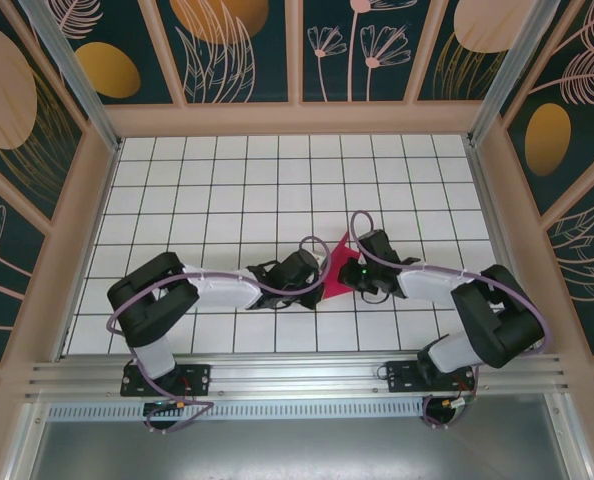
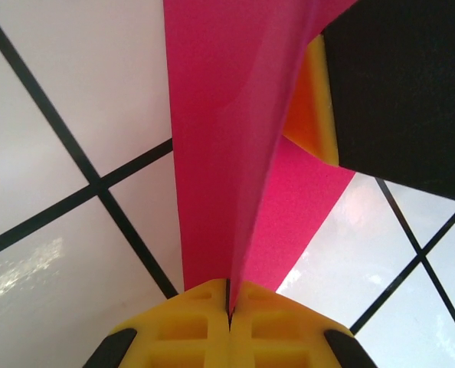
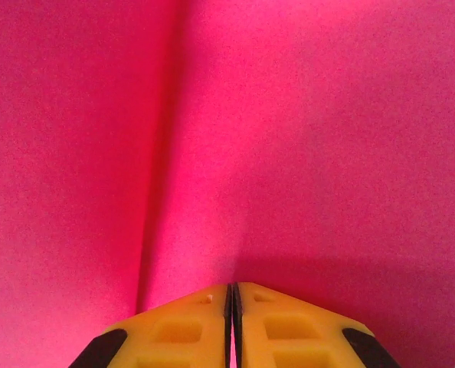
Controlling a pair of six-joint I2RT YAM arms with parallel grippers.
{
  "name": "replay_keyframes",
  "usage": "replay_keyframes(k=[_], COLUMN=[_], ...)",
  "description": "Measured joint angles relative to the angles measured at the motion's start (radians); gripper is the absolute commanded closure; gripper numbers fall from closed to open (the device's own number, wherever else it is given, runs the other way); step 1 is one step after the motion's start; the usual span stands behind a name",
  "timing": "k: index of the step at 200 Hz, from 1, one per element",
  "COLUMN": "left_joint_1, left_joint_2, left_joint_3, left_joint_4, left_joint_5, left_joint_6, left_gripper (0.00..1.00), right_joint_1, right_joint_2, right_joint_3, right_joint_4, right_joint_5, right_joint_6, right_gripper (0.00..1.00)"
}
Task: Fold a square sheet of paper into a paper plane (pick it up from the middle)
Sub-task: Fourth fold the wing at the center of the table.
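Two grippers meet at a creased, thin magenta-pink sheet of paper (image 1: 333, 280), near the middle of the white tiled tabletop (image 1: 227, 190).
The left gripper (image 2: 229, 297) has its yellow fingers clamped on a folded edge of the sheet. The right gripper (image 3: 232, 297) has its fingers pressed together against the paper's face. I cannot tell whether any paper is caught between them.

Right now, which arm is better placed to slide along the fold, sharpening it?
Probably left: the left gripper is shut on the paper at its fold, which runs straight ahead; the crease lies beside the right gripper.
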Motion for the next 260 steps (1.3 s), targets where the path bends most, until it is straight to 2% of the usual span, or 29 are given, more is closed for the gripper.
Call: replay_keyframes(k=[87, 146, 184, 260], left_joint_1=[0.0, 0.0, 0.0, 0.014], left_joint_2=[0.035, 0.035, 0.035, 0.062], left_joint_3=[0.045, 0.04, 0.048, 0.092], left_joint_4=[-0.032, -0.037, -0.053, -0.085], left_joint_5=[0.03, 0.021, 0.006, 0.05], left_joint_6=[0.061, -0.022, -0.03, 0.042], left_gripper=[0.99, 0.99, 0.99, 0.98], right_joint_1=[-0.016, -0.022, -0.024, -0.047], right_joint_2=[0.014, 0.067, 0.085, 0.085], right_joint_3=[0.0, 0.029, 0.047, 0.046], right_joint_4=[0.032, 0.066, 0.068, 0.068], right_joint_5=[-0.015, -0.066, -0.074, -0.093], right_joint_6=[-0.032, -0.102, -0.134, -0.153], right_gripper=[0.86, 0.86, 0.85, 0.85])
